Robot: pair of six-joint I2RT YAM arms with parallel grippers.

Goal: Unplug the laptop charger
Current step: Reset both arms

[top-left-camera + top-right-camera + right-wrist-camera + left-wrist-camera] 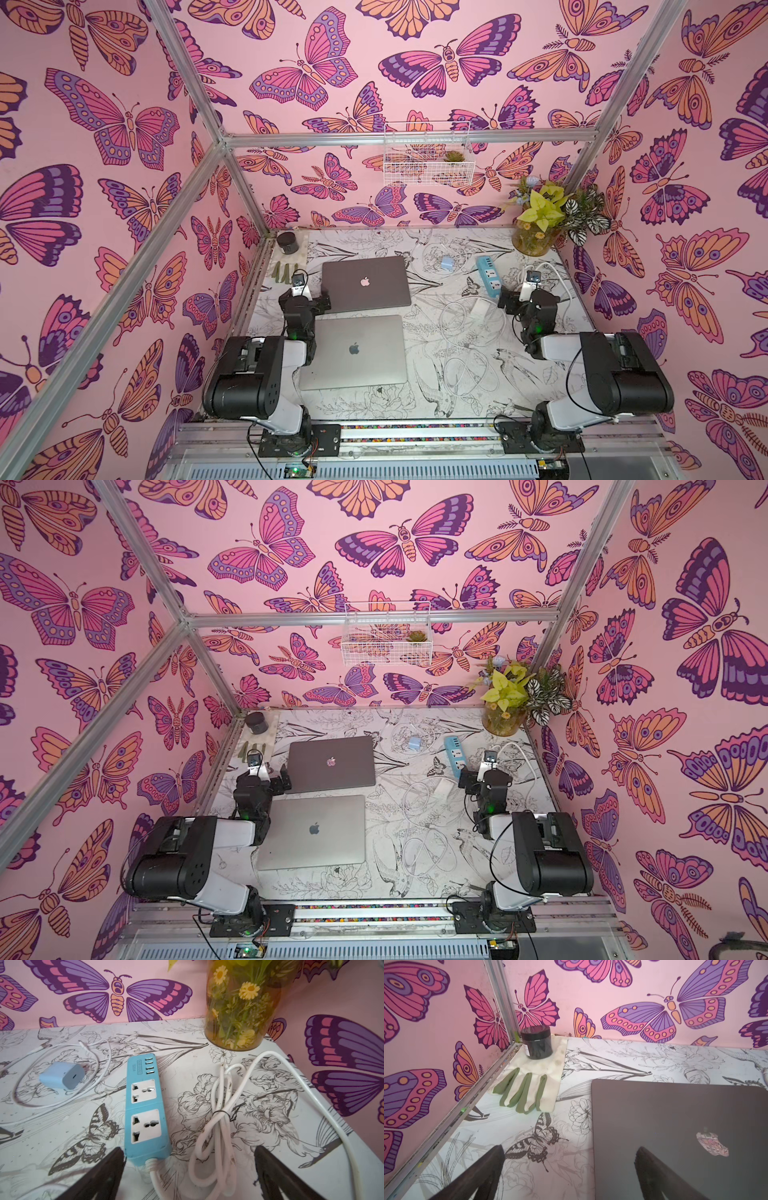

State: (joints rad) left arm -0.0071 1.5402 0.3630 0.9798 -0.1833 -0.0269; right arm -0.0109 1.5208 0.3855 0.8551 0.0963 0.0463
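Note:
A white charger brick (482,307) lies among loose white cable loops (465,345) right of the silver laptop (353,351). Where that cable ends I cannot tell. Behind the silver laptop lies a dark grey laptop (365,282), lid closed. Both sockets of the blue power strip (145,1109) are empty. My left gripper (570,1148) is open and straddles the dark laptop's (675,1136) left edge. My right gripper (189,1148) is open above the strip's cord end and its tied white cord bundle (220,1126). Both top views show the grippers (322,303) (505,301) holding nothing.
A black jar (537,1042) and a green-fingered glove (527,1088) sit in the back left corner. A small blue adapter (62,1077) with a thin cable lies left of the strip. A flower vase (239,1012) stands back right. A wire basket (428,153) hangs on the wall.

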